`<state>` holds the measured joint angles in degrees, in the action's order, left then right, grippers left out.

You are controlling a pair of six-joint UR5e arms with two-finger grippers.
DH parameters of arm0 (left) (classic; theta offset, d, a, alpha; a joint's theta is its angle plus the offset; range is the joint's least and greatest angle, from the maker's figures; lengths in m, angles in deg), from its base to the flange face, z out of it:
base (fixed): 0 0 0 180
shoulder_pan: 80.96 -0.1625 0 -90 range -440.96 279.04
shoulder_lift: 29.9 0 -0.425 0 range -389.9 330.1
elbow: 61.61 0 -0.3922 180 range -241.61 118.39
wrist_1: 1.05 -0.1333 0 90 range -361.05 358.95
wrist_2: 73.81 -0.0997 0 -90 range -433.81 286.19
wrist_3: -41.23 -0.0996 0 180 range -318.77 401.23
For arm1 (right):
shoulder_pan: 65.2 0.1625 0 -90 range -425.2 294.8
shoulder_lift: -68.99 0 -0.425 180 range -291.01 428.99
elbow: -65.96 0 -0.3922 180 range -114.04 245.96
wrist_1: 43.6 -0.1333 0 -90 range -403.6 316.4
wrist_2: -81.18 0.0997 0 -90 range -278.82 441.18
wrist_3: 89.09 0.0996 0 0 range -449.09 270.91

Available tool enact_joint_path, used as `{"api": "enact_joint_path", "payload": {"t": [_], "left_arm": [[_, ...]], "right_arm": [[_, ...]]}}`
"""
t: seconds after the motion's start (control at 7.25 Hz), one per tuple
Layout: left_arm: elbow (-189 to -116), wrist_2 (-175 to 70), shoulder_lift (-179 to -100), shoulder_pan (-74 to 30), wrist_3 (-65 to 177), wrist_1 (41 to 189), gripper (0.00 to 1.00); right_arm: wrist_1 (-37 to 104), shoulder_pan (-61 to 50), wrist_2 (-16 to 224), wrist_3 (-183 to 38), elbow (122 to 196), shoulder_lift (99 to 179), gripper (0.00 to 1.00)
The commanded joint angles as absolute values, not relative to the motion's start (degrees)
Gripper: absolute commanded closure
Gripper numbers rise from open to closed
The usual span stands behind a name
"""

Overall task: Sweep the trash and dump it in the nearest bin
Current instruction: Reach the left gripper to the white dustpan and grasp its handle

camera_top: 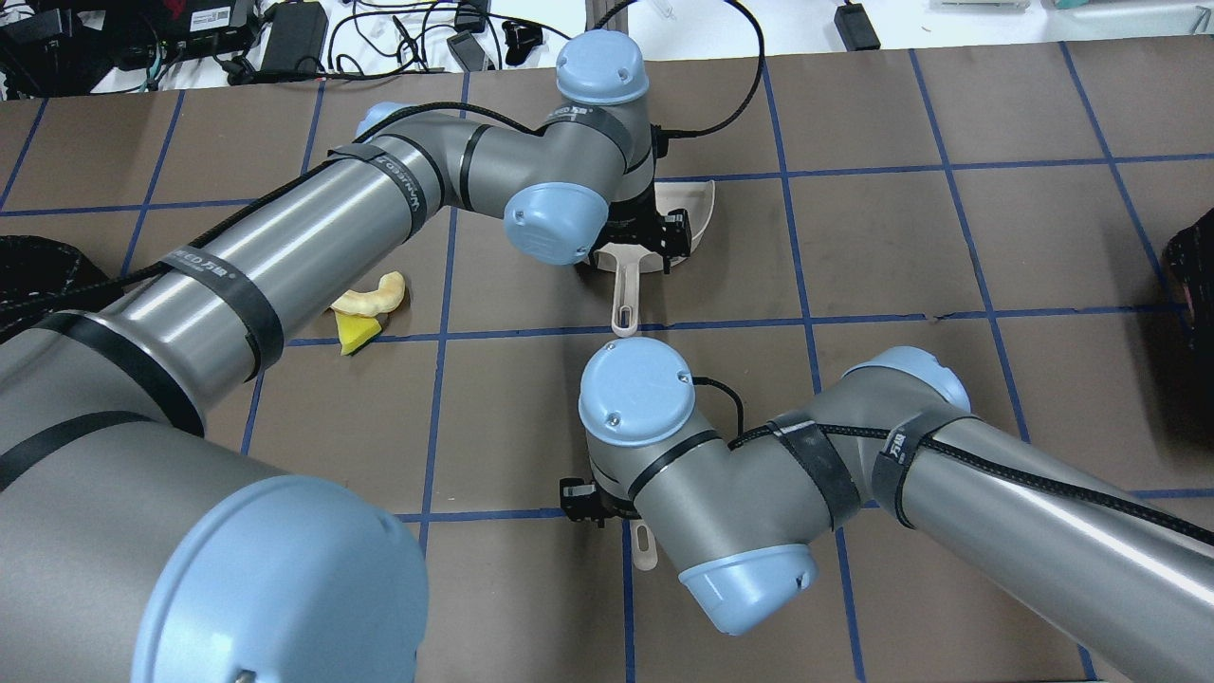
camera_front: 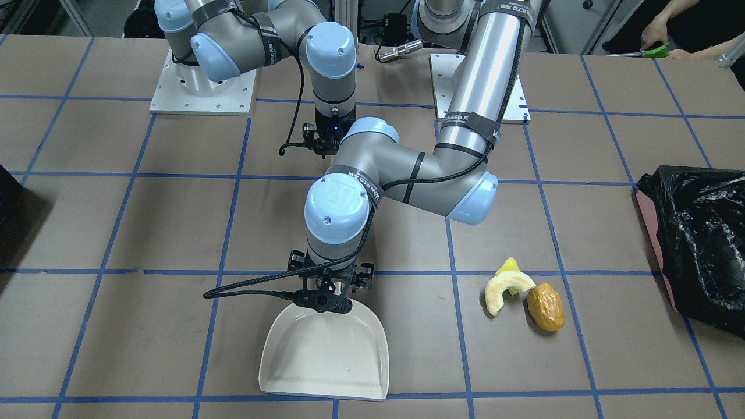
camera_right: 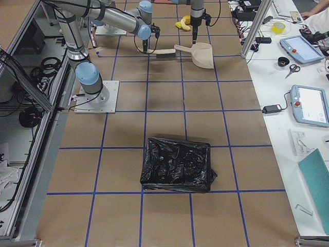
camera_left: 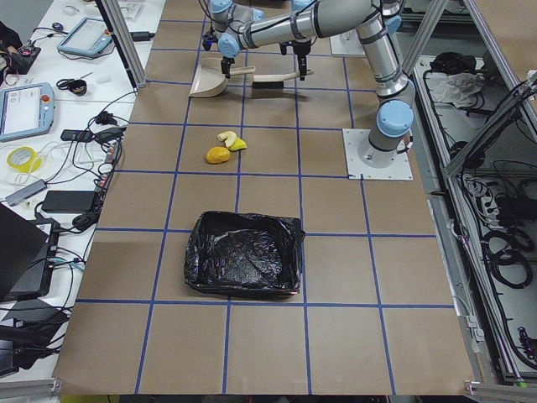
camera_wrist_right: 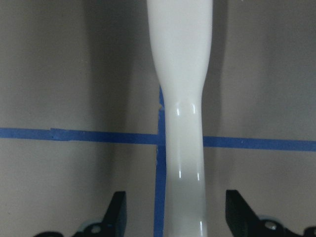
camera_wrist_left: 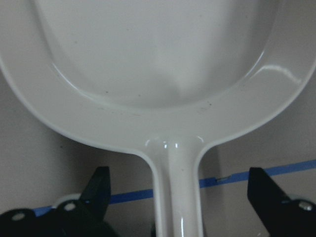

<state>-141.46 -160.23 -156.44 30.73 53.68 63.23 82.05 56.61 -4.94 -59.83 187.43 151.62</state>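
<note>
Although each tool has a hand above it, nothing is swept yet. Close to the robot's edge of the surface, the right hand (camera_wrist_right: pixel 176 212) hovers open over the brush handle (camera_wrist_right: pixel 181 98), its fingers on each side and not touching it. Farther out, the left hand (camera_wrist_left: pixel 180 195) stands open astride the handle of the dustpan (camera_front: pixel 326 355) (its tray is empty). The trash (camera_front: pixel 505 284) lies loose toward the operators' edge, and the bin (camera_left: pixel 252 218) sits beyond it at the left end. Grasping, sweeping and dumping all remain, I judge.

L gripper (camera_front: pixel 326 294) pointing down, fingers (camera_wrist_left: pixel 100 192) spread wide. R gripper (camera_wrist_right: pixel 176 217) same, fingers apart. Both elbows bent.
</note>
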Motion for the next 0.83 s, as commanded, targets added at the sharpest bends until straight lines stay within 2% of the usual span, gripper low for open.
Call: {"api": "enact_joint_path", "payload": {"t": [0.0, 0.14, 0.28, 0.41, 0.55, 0.69], "left_arm": [[-142.5, -160.7, -156.1, 31.7, 54.9, 64.1, 0.13], [-142.6, -161.0, -156.2, 31.7, 54.6, 64.2, 0.34], [-143.1, -160.9, -156.2, 31.7, 54.5, 64.3, 0.76], [-144.1, -161.1, -155.2, 31.7, 54.5, 64.4, 1.00], [-144.3, -161.2, -154.6, 31.7, 54.4, 64.4, 1.00], [-144.3, -161.5, -154.0, 31.6, 53.1, 63.6, 1.00]], "right_arm": [[82.1, 56.5, -5.0, -59.8, 187.3, 151.4, 0.37], [82.1, 56.5, -5.0, -59.7, 187.3, 151.1, 0.36], [82.1, 56.5, -5.0, -59.7, 187.4, 150.7, 0.36], [82.1, 56.5, -5.0, -59.7, 187.4, 150.6, 0.37], [82.1, 56.5, -5.0, -59.7, 187.3, 150.6, 0.37], [82.0, 56.5, -5.0, -59.8, 187.3, 150.5, 0.42]]}}
